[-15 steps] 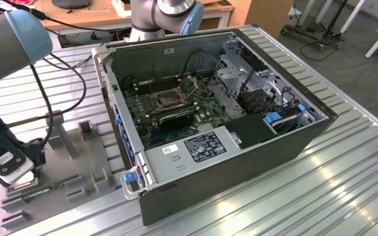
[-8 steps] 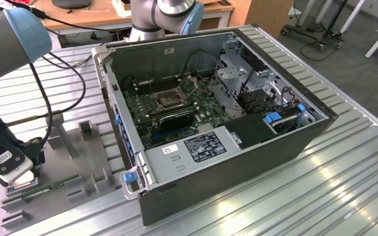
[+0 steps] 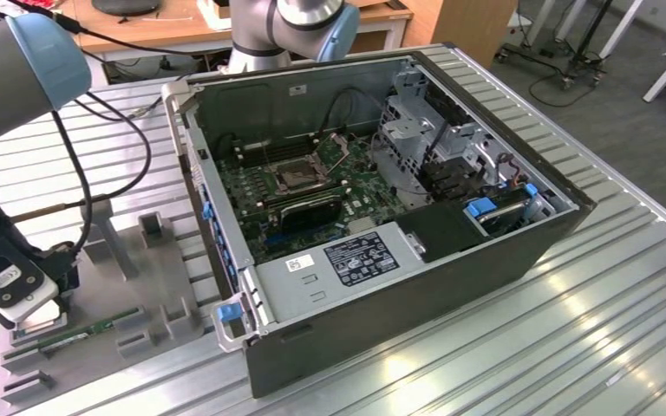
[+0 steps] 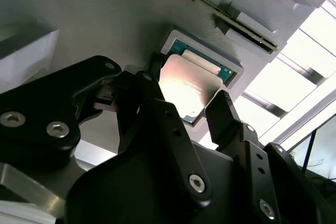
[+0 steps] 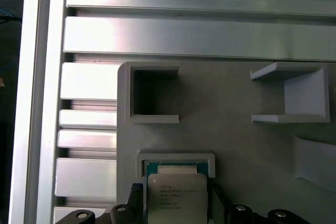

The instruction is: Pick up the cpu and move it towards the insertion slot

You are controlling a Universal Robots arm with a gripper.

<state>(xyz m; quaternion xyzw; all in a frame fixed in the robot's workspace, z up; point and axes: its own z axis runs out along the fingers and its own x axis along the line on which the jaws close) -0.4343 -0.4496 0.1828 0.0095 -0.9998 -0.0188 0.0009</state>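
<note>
Gripper [image 4: 186, 85]: my two black fingers [image 4: 226, 115] are drawn in narrow against two opposite edges of the cpu [image 4: 190, 92]. I record this as a closed hold on the chip. The silver top faces up and a thin green margin shows along one free edge.

Location: the cpu sits within a shallow grey nest [image 5: 176, 157] on the fixture plate [image 5: 231, 145]. This plate lies outside the computer case [image 3: 460, 277], just beside the case wall on the exterior view's left. I cannot tell whether the chip has cleared the nest floor.

Edges: the nest rim closes one free side of the chip. In the first wrist view, my fingers stand at the two sides where that rim stops. A hollow square block [image 5: 152, 95] and an open bracket [image 5: 294, 95] stand on the plate, apart from the nest. The memory stick [image 3: 84, 334] lies on the same plate, near my wrist.

Insertion slot [image 3: 295, 178]: it sits inside the case on the green board, well apart from the cpu, with the case wall between them. The slot's silver frame is ringed by board parts, and a metal drive cage [image 3: 414, 130] stands near it.

Room: the case is open on top. Slatted table [image 3: 519, 364] extends around the case. Black cables [image 3: 79, 173] hang alongside my arm, outside the case.
</note>
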